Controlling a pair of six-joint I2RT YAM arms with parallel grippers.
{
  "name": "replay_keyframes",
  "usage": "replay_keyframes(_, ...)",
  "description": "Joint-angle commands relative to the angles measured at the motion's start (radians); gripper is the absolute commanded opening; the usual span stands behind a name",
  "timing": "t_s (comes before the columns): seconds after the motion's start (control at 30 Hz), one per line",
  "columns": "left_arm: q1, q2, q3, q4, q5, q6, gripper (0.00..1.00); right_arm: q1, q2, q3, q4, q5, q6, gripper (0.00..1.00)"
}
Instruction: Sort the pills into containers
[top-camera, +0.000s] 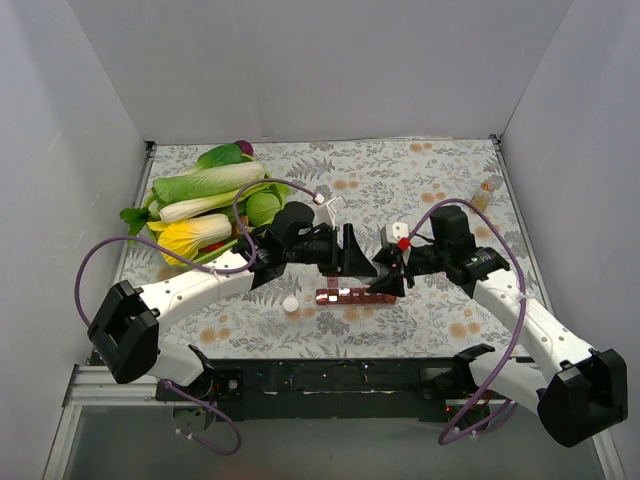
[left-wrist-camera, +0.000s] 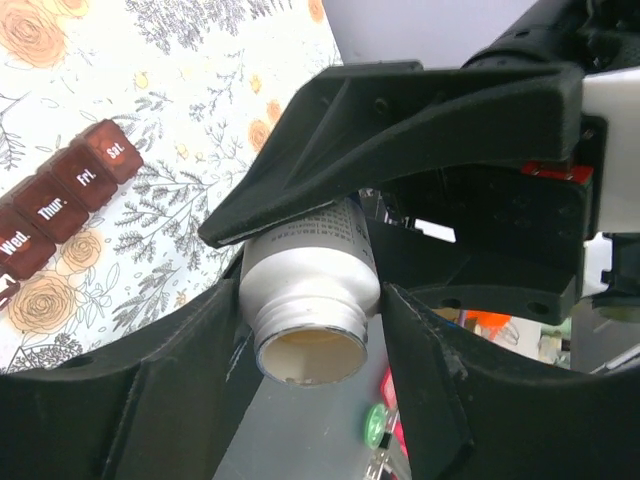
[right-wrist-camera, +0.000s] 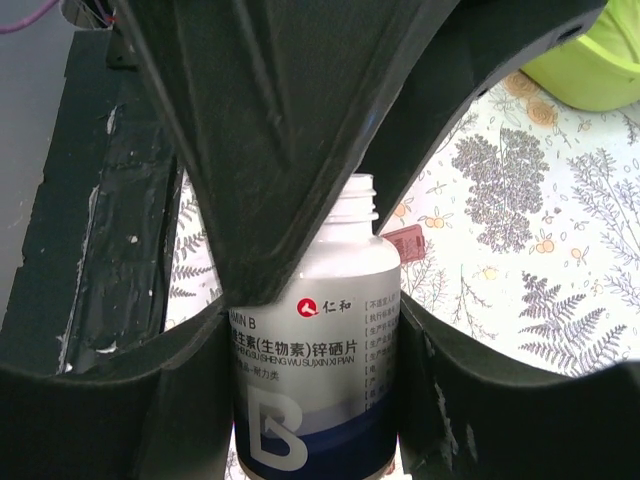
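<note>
The containers, a dark red-brown strip of lidded day compartments (top-camera: 355, 295), lie on the floral cloth below both grippers; the strip also shows in the left wrist view (left-wrist-camera: 60, 200), and one corner shows in the right wrist view (right-wrist-camera: 405, 243). A white, uncapped pill bottle (right-wrist-camera: 310, 370) with a blue-and-grey label sits between both grippers. My right gripper (right-wrist-camera: 315, 330) is shut on its body. My left gripper (left-wrist-camera: 310, 330) is opening around its shoulders, with the open mouth (left-wrist-camera: 310, 355) facing that camera. In the top view the two grippers (top-camera: 372, 268) meet and hide the bottle.
A white bottle cap (top-camera: 290, 303) lies on the cloth left of the strip. A pile of toy vegetables (top-camera: 205, 205) fills the back left. A small bottle (top-camera: 483, 195) stands at the back right. White walls enclose the table.
</note>
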Motion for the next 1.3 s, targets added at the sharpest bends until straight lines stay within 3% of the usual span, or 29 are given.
replay_keyframes(0.0, 0.039, -0.087, -0.005, 0.014, -0.017, -0.012, 0.62, -0.014, -0.005, 0.031, -0.027, -0.023, -0.017, 0.05)
replay_keyframes(0.27, 0.088, -0.138, 0.025, -0.052, -0.049, 0.051, 0.80, -0.028, -0.009, 0.037, -0.012, -0.046, 0.007, 0.04)
replay_keyframes(0.47, 0.119, -0.258, 0.110, -0.263, -0.259, 0.274, 0.90, -0.102, 0.017, 0.146, 0.035, -0.094, 0.123, 0.03)
replay_keyframes(0.5, 0.122, -0.285, 0.115, -0.278, -0.329, 0.301, 0.91, -0.116, 0.039, 0.176, 0.117, -0.138, 0.171, 0.03)
replay_keyframes(0.63, 0.127, -0.443, 0.104, -0.287, -0.450, 0.376, 0.98, -0.174, 0.137, 0.350, 0.442, -0.215, 0.563, 0.02)
replay_keyframes(0.7, 0.127, -0.530, 0.086, -0.281, -0.489, 0.387, 0.98, -0.203, 0.210, 0.436, 0.701, -0.213, 0.969, 0.02)
replay_keyframes(0.73, 0.127, -0.555, 0.078, -0.281, -0.519, 0.388, 0.98, -0.215, 0.240, 0.450, 1.104, -0.200, 1.147, 0.03)
replay_keyframes(0.77, 0.127, -0.576, 0.059, -0.281, -0.523, 0.390, 0.98, -0.262, 0.270, 0.464, 1.305, -0.177, 1.543, 0.02)
replay_keyframes(0.83, 0.127, -0.633, 0.040, -0.284, -0.559, 0.379, 0.98, -0.322, 0.379, 0.543, 1.608, -0.027, 1.833, 0.03)
replay_keyframes(0.9, 0.127, -0.661, 0.014, -0.285, -0.563, 0.371, 0.98, -0.379, 0.471, 0.621, 1.788, 0.096, 2.133, 0.03)
replay_keyframes(0.97, 0.125, -0.688, 0.000, -0.285, -0.566, 0.361, 0.98, -0.355, 0.461, 0.625, 1.873, 0.149, 2.178, 0.04)
replay_keyframes(1.07, 0.127, -0.701, -0.017, -0.288, -0.561, 0.361, 0.98, -0.219, 0.383, 0.646, 1.989, 0.011, 2.120, 0.05)
replay_keyframes(1.13, 0.127, -0.702, -0.024, -0.287, -0.555, 0.362, 0.98, -0.192, 0.268, 0.614, 1.889, -0.072, 1.912, 0.04)
replay_keyframes(1.2, 0.127, -0.701, -0.029, -0.279, -0.541, 0.367, 0.98, -0.299, 0.295, 0.625, 1.893, -0.024, 1.947, 0.04)
replay_keyframes(1.27, 0.127, -0.701, -0.043, -0.256, -0.537, 0.374, 0.98, -0.378, 0.329, 0.596, 1.945, 0.069, 2.106, 0.05)
